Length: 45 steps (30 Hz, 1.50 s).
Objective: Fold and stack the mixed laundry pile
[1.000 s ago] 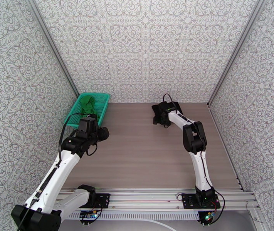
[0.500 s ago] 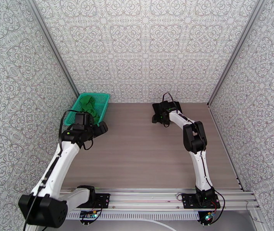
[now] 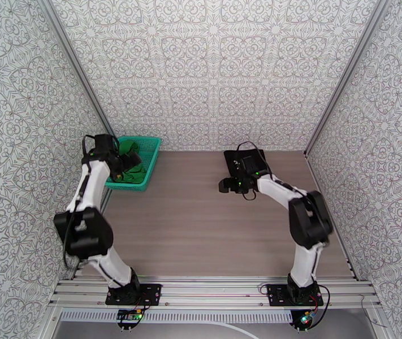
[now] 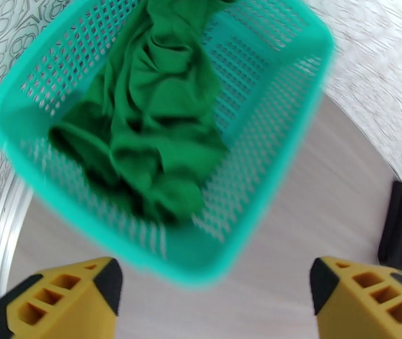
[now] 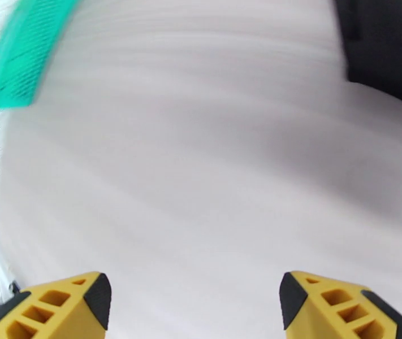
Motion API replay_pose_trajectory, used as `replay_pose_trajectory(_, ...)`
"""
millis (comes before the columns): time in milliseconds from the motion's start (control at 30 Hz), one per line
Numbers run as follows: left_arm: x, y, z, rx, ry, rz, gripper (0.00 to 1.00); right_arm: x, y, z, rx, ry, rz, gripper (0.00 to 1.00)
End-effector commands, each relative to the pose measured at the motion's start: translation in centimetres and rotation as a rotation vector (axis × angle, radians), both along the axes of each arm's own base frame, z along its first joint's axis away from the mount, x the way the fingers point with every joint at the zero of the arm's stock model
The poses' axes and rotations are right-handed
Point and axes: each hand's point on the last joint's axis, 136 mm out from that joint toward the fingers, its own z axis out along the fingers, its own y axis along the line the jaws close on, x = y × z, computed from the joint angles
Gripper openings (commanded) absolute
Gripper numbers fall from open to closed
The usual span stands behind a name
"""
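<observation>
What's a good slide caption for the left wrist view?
Open left end effector faces the teal mesh basket, a crumpled green T-shirt piled inside.

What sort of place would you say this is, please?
Most likely a robot test cell in a lab: patterned panels wall in a wood-look table, two arms are bolted to a metal rail, and a basket holds a green shirt.

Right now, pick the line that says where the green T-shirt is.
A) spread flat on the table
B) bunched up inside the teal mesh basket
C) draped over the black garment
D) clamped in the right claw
B: the green T-shirt lies crumpled inside the teal mesh basket, with the left claw open and empty in front of it.
</observation>
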Motion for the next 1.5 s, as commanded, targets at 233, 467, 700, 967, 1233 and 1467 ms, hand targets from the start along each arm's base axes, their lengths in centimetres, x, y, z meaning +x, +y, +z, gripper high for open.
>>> replay_pose_trajectory(233, 2.6, 1.0, -8.4, -0.071, 0.178, -0.05, 0.77, -6.3, -0.5, -2.0, -0.029, 0.036, 0.017, 0.82)
replay_pose_trajectory(467, 3.4, 1.9, -9.6, -0.055, 0.197, -0.05, 0.66, -7.4, -1.0, -3.4, -0.045, 0.065, -0.003, 0.81)
replay_pose_trajectory(700, 4.0, 1.9, -11.3, -0.071, 0.219, -0.066, 0.39, -7.8, -1.1, -2.7, -0.045, 0.057, -0.012, 0.81)
replay_pose_trajectory(967, 4.0, 1.8, -11.2, -0.09, 0.212, -0.073, 0.0, -7.9, -1.5, -1.0, -0.052, 0.026, -0.02, 0.81)
replay_pose_trajectory(1233, 3.3, 0.3, 3.2, -0.068, -0.068, -0.097, 0.0, -7.5, -1.4, 0.9, -0.031, -0.007, -0.032, 0.81)
replay_pose_trajectory(1467, -2.3, -3.5, 18.7, -0.074, -0.355, -0.167, 0.0, -6.8, -0.3, 2.8, 0.039, -0.042, -0.033, 0.82)
